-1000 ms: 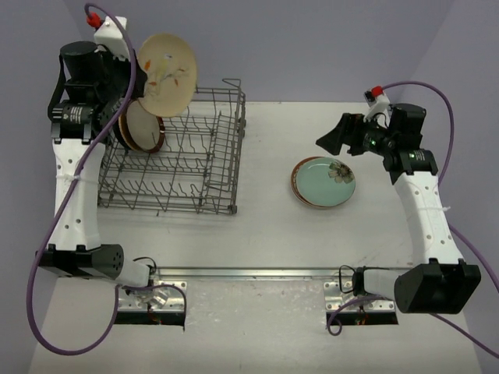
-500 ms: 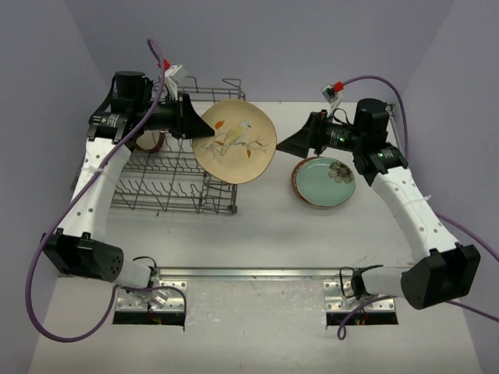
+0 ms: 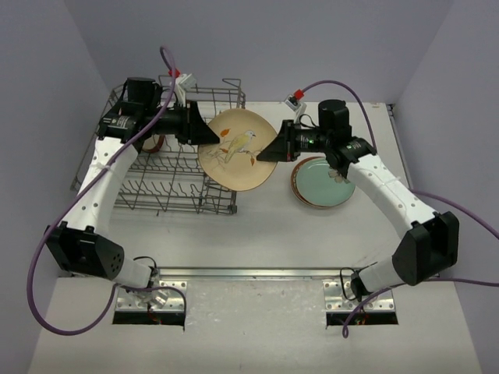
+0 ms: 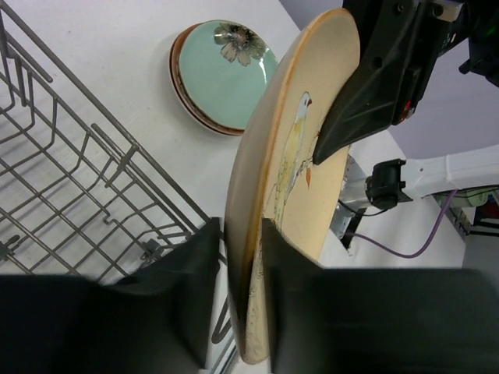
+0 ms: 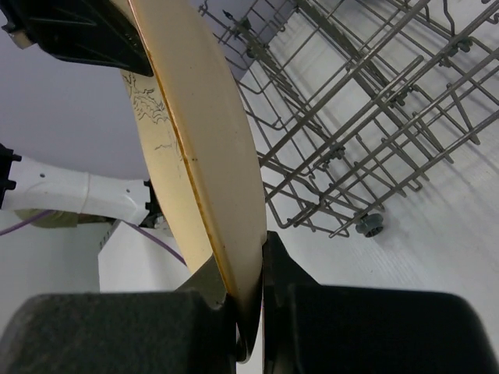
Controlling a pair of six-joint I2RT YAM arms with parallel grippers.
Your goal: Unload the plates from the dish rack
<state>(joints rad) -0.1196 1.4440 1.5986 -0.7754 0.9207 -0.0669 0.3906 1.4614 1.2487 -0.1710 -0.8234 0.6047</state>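
Note:
A cream plate [image 3: 238,148] with a bird painted on it hangs in the air between the dish rack [image 3: 179,167] and the plate stack. My left gripper [image 3: 204,134] is shut on its left rim, and my right gripper [image 3: 263,153] is shut on the opposite rim. In the left wrist view the plate [image 4: 312,156] stands edge-on between my left gripper [image 4: 240,226] fingers, with the right arm's black finger [image 4: 366,93] pinching its far edge. The right wrist view shows the rim [image 5: 203,156] clamped in my right gripper [image 5: 248,257]. A brown-rimmed plate [image 3: 153,143] stands in the rack, mostly hidden by my left arm.
A mint green plate [image 3: 323,183] with a flower lies on top of a brown-rimmed one on the table, right of centre, under my right arm. The wire rack [image 5: 374,117] has upright tines and raised sides. Purple cables loop off both arms.
My right gripper moved left to the plate's rim and shut on it. My left arm carried the plate down and to the right, and its jaws have eased slightly.

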